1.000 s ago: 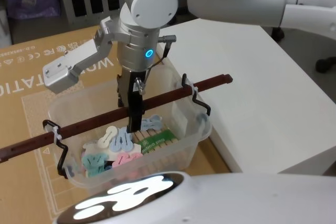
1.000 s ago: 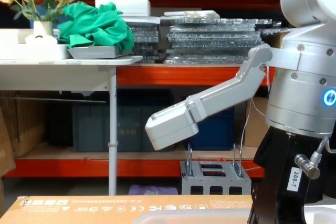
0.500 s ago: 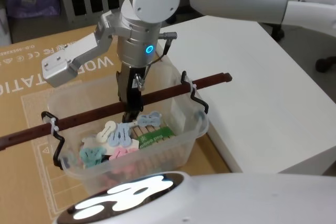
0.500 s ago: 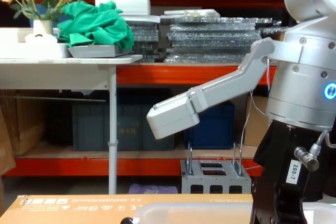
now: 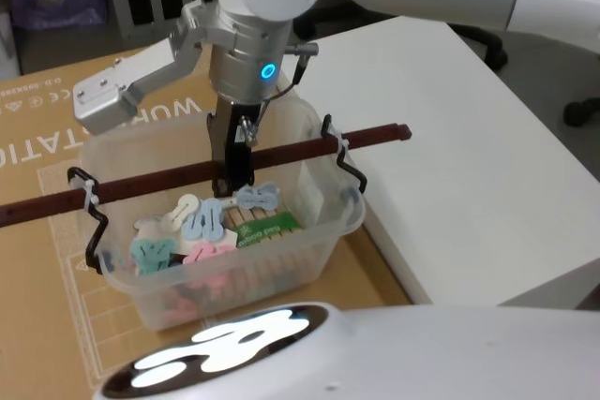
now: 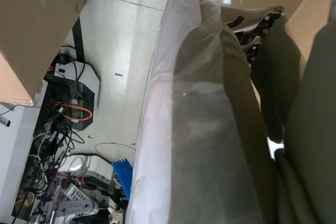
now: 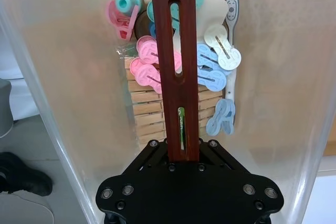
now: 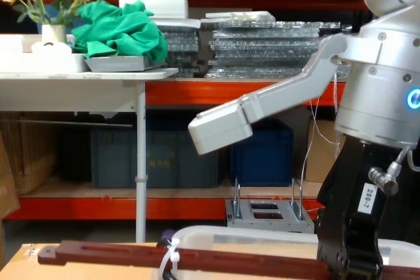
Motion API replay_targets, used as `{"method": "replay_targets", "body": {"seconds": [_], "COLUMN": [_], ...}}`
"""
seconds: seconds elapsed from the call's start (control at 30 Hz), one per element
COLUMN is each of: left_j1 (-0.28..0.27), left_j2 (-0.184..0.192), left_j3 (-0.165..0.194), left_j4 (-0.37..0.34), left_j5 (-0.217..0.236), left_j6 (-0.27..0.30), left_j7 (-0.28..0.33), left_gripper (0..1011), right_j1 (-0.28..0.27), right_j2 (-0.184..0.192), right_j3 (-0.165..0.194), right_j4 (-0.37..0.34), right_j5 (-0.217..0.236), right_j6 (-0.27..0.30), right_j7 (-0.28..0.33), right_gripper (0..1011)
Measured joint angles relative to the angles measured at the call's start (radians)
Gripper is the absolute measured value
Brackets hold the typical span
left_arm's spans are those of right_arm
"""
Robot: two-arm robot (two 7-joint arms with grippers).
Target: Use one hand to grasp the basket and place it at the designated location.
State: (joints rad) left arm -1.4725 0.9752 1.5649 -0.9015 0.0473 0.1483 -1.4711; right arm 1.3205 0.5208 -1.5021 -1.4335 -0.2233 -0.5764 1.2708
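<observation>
Basket [image 5: 309, 248] has risen, right hand [image 5: 230, 180] pointing straight down, clamped on its handle [image 5: 150, 185]

The basket [image 5: 323, 231] is translucent, milky white. Its bar handle [image 5: 159, 183] is reddish-brown, on black wire pivots [image 5: 94, 231]. Inside are clips [image 7: 151, 69] in pink, pale blue, teal and cream over pale wooden pegs [image 7: 147, 114], with a green label [image 5: 272, 229]. The right tool [image 7: 182, 153] is black and its arm [image 5: 248, 53] silver with a blue ring light. The table [image 5: 450, 147] is white. The cardboard [image 5: 37, 147] is brown with white lettering.
</observation>
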Motion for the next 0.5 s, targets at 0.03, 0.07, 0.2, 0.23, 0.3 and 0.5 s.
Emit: {"method": "replay_targets", "body": {"seconds": [0.03,0.07,0.2,0.23,0.3,0.5], "left_j1": [0.000,0.000,0.000,0.000,0.000,0.000], "left_j2": [0.000,0.000,0.000,0.000,0.000,0.000], "left_j3": [0.000,0.000,0.000,0.000,0.000,0.000], "left_j4": [0.000,0.000,0.000,0.000,0.000,0.000], "left_j5": [0.000,0.000,0.000,0.000,0.000,0.000], "left_j6": [0.000,0.000,0.000,0.000,0.000,0.000], "left_j7": [0.000,0.000,0.000,0.000,0.000,0.000], "left_gripper": [0,0,0,0,0,0], "right_j1": [0.002,0.003,0.012,0.016,0.023,0.038], "right_j2": [0.001,0.001,0.008,0.011,0.017,0.029], "right_j3": [0.003,0.005,0.014,0.019,0.027,0.041], "right_j4": [0.002,0.003,0.003,0.003,0.002,-0.001], "right_j5": [0.007,0.010,0.032,0.043,0.057,0.088], "right_j6": [-0.002,-0.003,-0.010,-0.013,-0.016,-0.022], "right_j7": [0.003,0.004,0.012,0.015,0.021,0.032], "right_gripper": [46,42,21,11,3,0]}}
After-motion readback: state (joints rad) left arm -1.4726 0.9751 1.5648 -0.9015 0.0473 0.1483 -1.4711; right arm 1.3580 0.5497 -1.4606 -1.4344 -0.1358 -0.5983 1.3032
